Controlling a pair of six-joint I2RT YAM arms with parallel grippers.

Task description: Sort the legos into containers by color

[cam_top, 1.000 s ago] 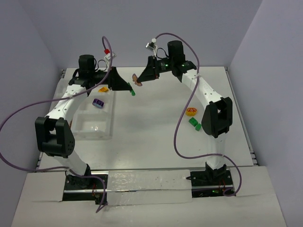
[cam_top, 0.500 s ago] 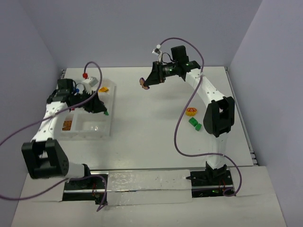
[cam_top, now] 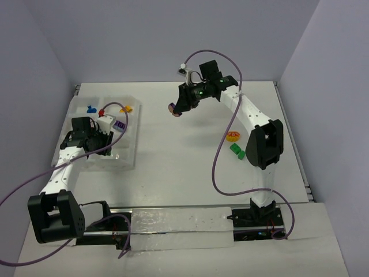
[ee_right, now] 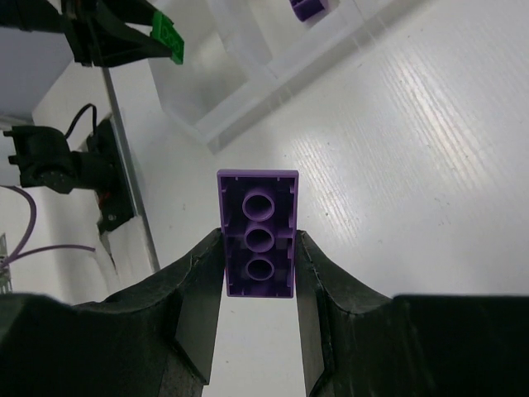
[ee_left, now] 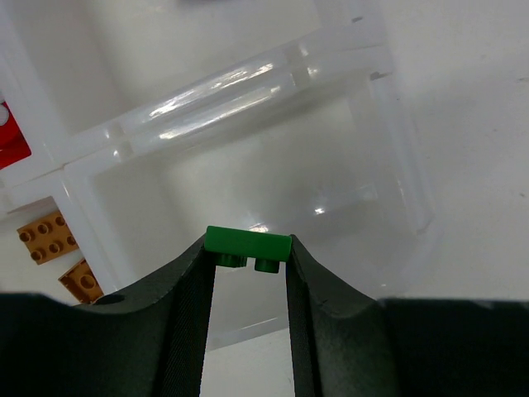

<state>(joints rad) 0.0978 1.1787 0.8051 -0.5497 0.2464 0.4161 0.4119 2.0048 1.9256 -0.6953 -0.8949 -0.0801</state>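
sorting partly done: blue, red, yellow, purple and orange legos (cam_top: 119,124) lie in separate compartments of the tray (cam_top: 131,151). green brick (ee_left: 248,241), pinched in the left gripper (ee_left: 248,253), hangs over a bare compartment. purple brick (ee_right: 257,248), pinched in the right gripper (ee_right: 259,263), hangs above the worktop (cam_top: 173,156), well apart from the tray. green piece (cam_top: 236,150) and round orange piece (cam_top: 232,137) lie loose, unsorted.

SITE: robotics lab test cell | EVIDENCE: left arm (cam_top: 60,173) and right arm (cam_top: 249,112) bolted to a metal rail (cam_top: 179,222) at the edge of a white table (cam_top: 173,156); purple cables (cam_top: 214,167) loop loose; plain pale walls (cam_top: 144,34) on three sides.
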